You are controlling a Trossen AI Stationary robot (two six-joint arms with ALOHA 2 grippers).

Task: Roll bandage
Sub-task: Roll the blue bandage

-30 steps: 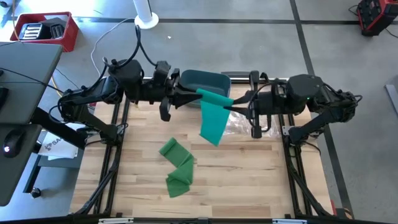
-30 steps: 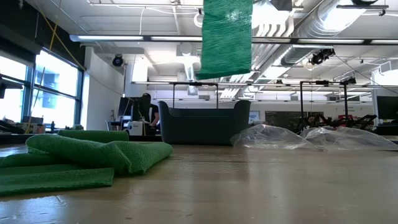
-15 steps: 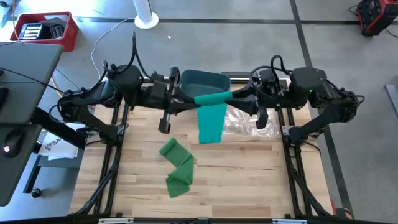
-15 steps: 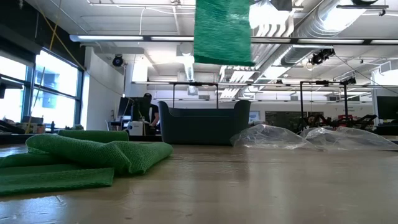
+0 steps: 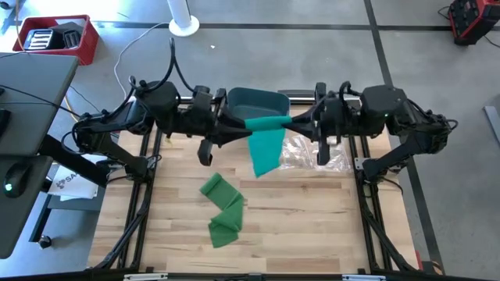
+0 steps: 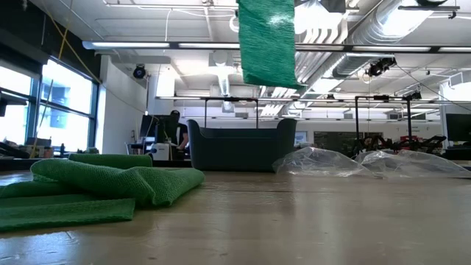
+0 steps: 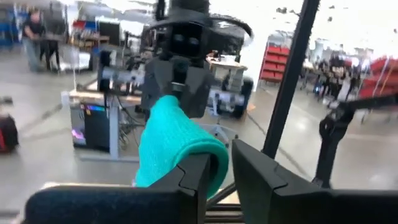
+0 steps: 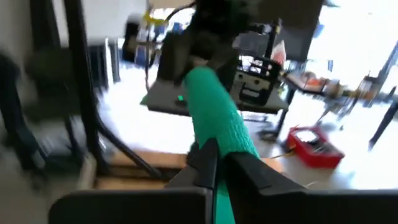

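The teal bandage (image 5: 264, 140) is held in the air in front of the dark teal bin (image 5: 258, 100), stretched between the 2 grippers, well above the wooden table (image 5: 312, 218). Its rolled part runs horizontally from the left gripper (image 5: 234, 127) to the right gripper (image 5: 301, 126), so the long axis of the roll lies along the line joining them. The loose tail hangs down from that roll toward the table without touching it.

In the right wrist view the right gripper (image 8: 216, 163) is clenched on the near end of the bandage (image 8: 214, 118). In the left wrist view the left gripper (image 7: 225, 169) has 1 finger against the bandage (image 7: 177, 146), but a gap shows between its fingers, and I cannot tell whether it is gripping or has let go.

Both grippers sit equally near the roll, 1 at each end. Any further rolling would turn about that horizontal axis and draw the tail upward.

A second, green bandage (image 5: 221, 209) lies crumpled on the table well in front of the bin, and clear plastic wrapping (image 5: 312, 154) lies beside the bin.
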